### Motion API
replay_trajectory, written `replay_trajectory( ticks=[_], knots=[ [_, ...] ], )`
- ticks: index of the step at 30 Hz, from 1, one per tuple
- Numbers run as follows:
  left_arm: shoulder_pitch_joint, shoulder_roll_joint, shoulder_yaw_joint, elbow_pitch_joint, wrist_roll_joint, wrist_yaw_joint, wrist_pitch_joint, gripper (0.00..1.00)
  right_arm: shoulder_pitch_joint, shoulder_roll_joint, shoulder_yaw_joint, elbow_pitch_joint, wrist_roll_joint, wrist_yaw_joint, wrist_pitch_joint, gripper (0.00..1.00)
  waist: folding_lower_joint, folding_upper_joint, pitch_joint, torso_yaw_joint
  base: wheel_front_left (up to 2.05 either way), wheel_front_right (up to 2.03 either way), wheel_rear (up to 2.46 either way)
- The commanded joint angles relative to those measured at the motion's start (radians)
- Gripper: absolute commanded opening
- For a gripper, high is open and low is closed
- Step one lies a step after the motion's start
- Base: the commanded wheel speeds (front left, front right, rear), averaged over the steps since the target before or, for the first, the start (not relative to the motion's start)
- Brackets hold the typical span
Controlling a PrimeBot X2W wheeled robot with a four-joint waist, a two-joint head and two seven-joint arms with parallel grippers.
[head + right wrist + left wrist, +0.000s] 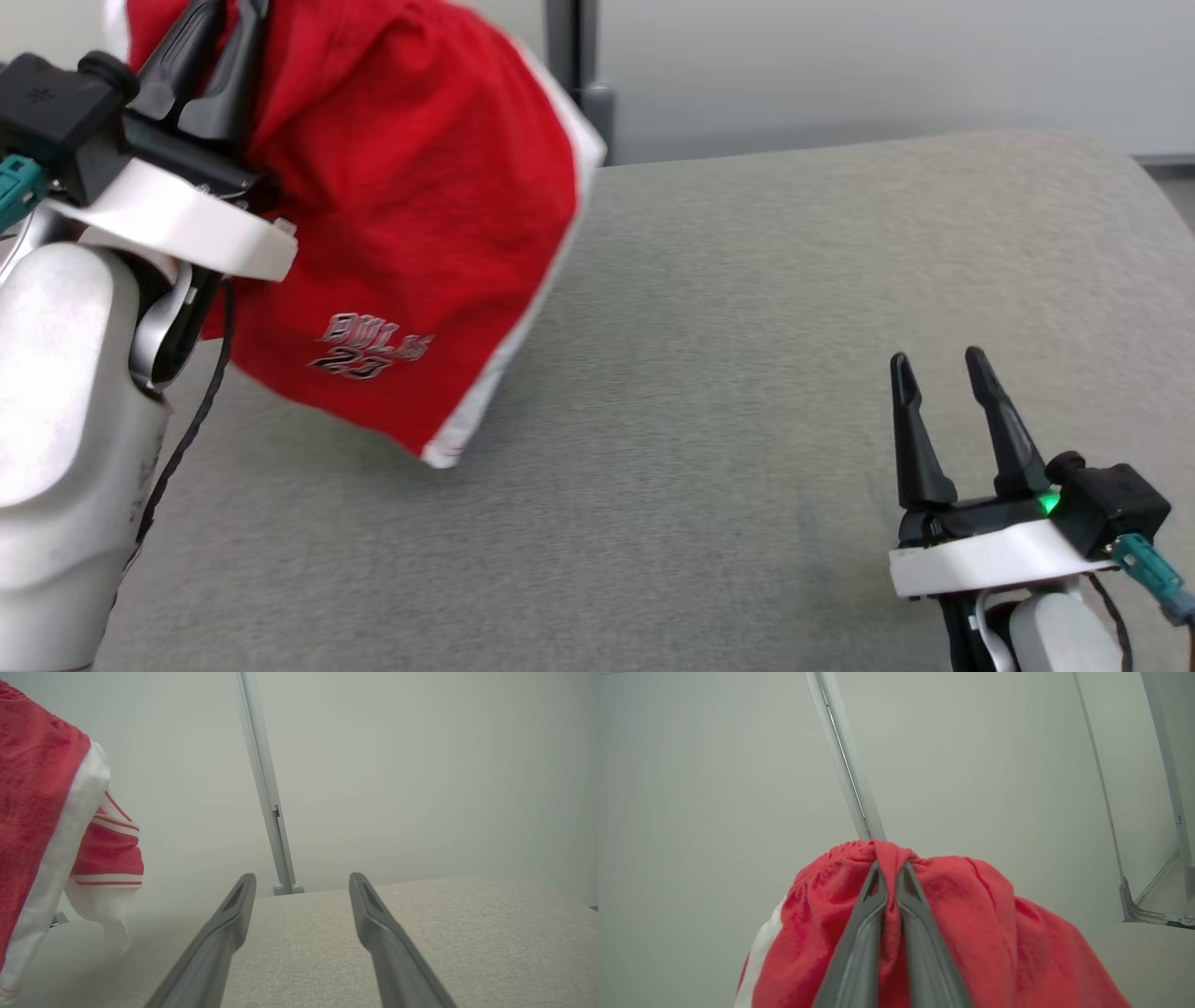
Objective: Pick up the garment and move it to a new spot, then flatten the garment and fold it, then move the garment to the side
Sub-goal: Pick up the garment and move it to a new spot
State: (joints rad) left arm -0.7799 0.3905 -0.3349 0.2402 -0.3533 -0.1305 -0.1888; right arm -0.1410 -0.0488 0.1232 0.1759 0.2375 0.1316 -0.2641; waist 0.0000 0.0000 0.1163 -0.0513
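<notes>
A: Scene, largest first?

B: Grey padded surface (747, 373) across the middle and right of the head view. Red garment (420, 187) hangs at upper left, bunched, white trim (523, 308) down its right edge. Its lowest corner looks clear of the surface, though blur makes that uncertain.

A: End effectors?

B: Left gripper (890, 870) is raised at upper left, jaws pinched together on a gathered fold of the garment; the wrist view shows cloth squeezed between the fingers. Right gripper (937, 357) sits low at lower right, jaws apart, holding nothing, well apart from the cloth.

A: Step in hand?

B: Judged as the first: garment lifted, being carried to a new spot. Not flattened, not folded.

A: Next move needs?

B: Lower it toward the bare middle of the surface and lay it out, not drop it in a heap. The right gripper would likely need to take a free hem to spread it.

A: Smallest detail?

B: Silver print (369, 345) near the lower hem, blurred.
</notes>
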Motion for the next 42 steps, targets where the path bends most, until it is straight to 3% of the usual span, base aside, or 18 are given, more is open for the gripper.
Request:
replay_trajectory(
  ticks=[1,8,15,21,28,29,30,35,42],
  knots=[
    [-0.020,-0.001,0.002,-0.010,-0.004,0.002,-0.001,0.00,-0.008,-0.003,-0.002,-0.007,0.002,-0.002,-0.001,1.00,0.0000,0.0000,0.015,-0.054,0.00,0.00,0.00],
    [0.021,-0.046,-0.049,-0.062,-0.019,0.008,0.017,0.00,-0.028,-0.002,-0.033,-0.055,0.019,-0.001,-0.001,1.00,0.0000,0.0000,0.072,-0.177,0.00,0.00,0.00],
    [0.158,-0.100,-0.124,0.041,-0.043,0.006,-0.012,0.00,-0.036,-0.002,-0.036,-0.066,0.040,-0.001,-0.001,1.00,0.0000,0.0000,0.157,-0.245,0.00,0.00,0.00],
    [0.226,-0.170,-0.215,0.218,-0.052,0.001,-0.051,0.00,-0.040,-0.002,-0.032,-0.062,0.042,-0.001,-0.001,1.00,0.0000,0.0000,0.202,-0.241,0.00,0.00,0.00],
    [0.248,-0.257,-0.308,0.348,-0.103,0.000,-0.071,0.00,-0.030,-0.003,-0.033,-0.046,0.009,-0.001,-0.001,1.00,0.0000,0.0000,0.166,-0.167,0.00,0.00,0.00],
    [0.254,-0.262,-0.313,0.356,-0.110,0.000,-0.073,0.40,-0.029,-0.003,-0.030,-0.045,0.006,-0.001,-0.001,1.00,0.0000,0.0000,0.156,-0.156,0.00,0.00,0.00],
    [0.261,-0.266,-0.312,0.360,-0.114,0.000,-0.075,1.00,-0.027,-0.003,-0.028,-0.045,0.000,-0.001,-0.001,1.00,0.0000,0.0000,0.144,-0.145,0.00,0.00,0.00],
    [0.320,-0.291,-0.242,0.249,-0.105,0.010,-0.077,1.00,-0.001,-0.003,-0.024,-0.044,-0.024,-0.001,-0.001,1.00,0.0000,0.0000,0.082,-0.081,0.00,0.00,0.00],
    [0.489,-0.288,-0.050,-0.013,-0.003,0.093,-0.075,1.00,0.031,-0.003,-0.025,-0.040,-0.037,-0.001,-0.001,1.00,0.0000,0.0000,0.016,-0.017,0.00,0.00,0.00]
  ],
)
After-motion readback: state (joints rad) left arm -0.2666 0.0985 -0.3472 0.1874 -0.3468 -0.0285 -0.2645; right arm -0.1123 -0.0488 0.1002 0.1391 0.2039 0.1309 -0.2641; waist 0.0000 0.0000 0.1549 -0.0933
